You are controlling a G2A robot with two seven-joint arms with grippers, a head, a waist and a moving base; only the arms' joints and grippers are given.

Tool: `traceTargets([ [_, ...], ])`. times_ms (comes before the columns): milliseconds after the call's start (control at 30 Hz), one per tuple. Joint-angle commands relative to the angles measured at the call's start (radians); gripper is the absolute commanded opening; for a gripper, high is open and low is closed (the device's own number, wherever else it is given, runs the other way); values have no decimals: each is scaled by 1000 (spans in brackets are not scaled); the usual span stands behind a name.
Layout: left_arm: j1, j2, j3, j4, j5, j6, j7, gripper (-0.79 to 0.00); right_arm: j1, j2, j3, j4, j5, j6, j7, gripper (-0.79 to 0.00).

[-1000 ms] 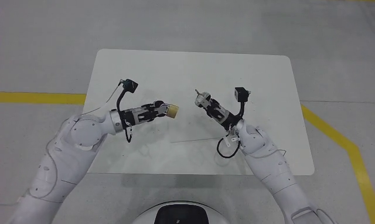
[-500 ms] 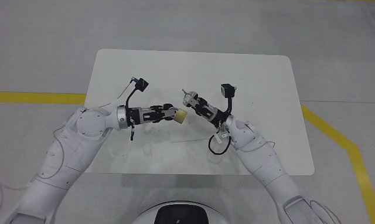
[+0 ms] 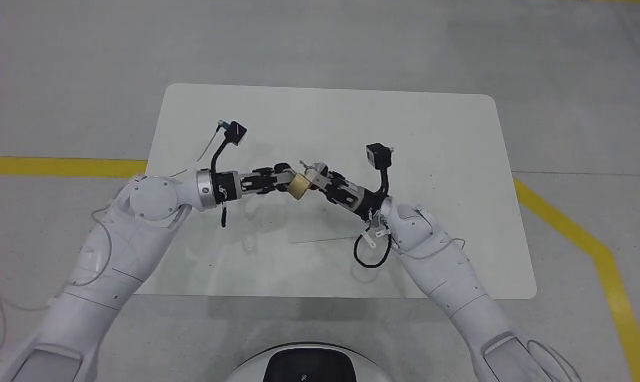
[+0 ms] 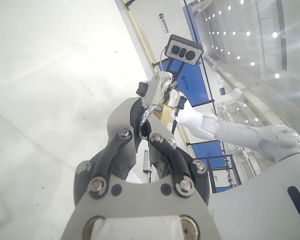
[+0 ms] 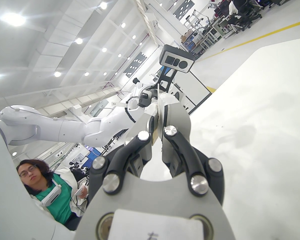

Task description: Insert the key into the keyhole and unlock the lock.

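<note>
My left gripper (image 3: 284, 178) is shut on the silver shackle (image 4: 147, 113) of a brass padlock (image 3: 298, 186), held above the middle of the white table (image 3: 430, 132). In the left wrist view the lock's brass body (image 4: 165, 115) sticks out past the fingertips. My right gripper (image 3: 316, 173), with white-taped fingers (image 4: 162, 88), is shut and presses against the body's far end. A thin piece, seemingly the key (image 5: 155, 133), is pinched between the right gripper's (image 5: 160, 112) fingers. The keyhole and the key's tip are hidden where the two meet.
Both arms hover over the table's middle, each with a small black camera on a stalk (image 3: 377, 153) (image 3: 233, 132). A faint line (image 3: 320, 240) crosses the tabletop near the front. A yellow floor stripe (image 3: 60, 167) runs past the table's sides.
Both arms have swung in towards each other. The lock and the right gripper were well apart a second ago; now they touch over the table's middle.
</note>
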Motion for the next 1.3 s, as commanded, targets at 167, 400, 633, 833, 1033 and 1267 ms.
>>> traceTargets([
  [167,-13,-4,3,20,-36,6,-18,-785,-20,4,27,-42,-41,19,-20,-785],
  [400,-42,-12,17,84,-127,0,-107,-785,-39,8,52,-78,-81,37,-34,-785],
  [633,-63,-20,24,133,-176,-14,-141,-785,-72,13,84,-125,-118,47,-58,-785],
  [833,-75,-25,27,164,-211,-21,-162,-785,-76,12,84,-132,-120,69,-52,-785],
  [1033,-85,-30,32,178,-215,-23,-167,-785,-65,8,91,-108,-108,58,-65,-785],
  [1267,-96,-37,40,193,-215,-19,-156,-785,-58,5,80,-97,-113,67,-36,-785],
])
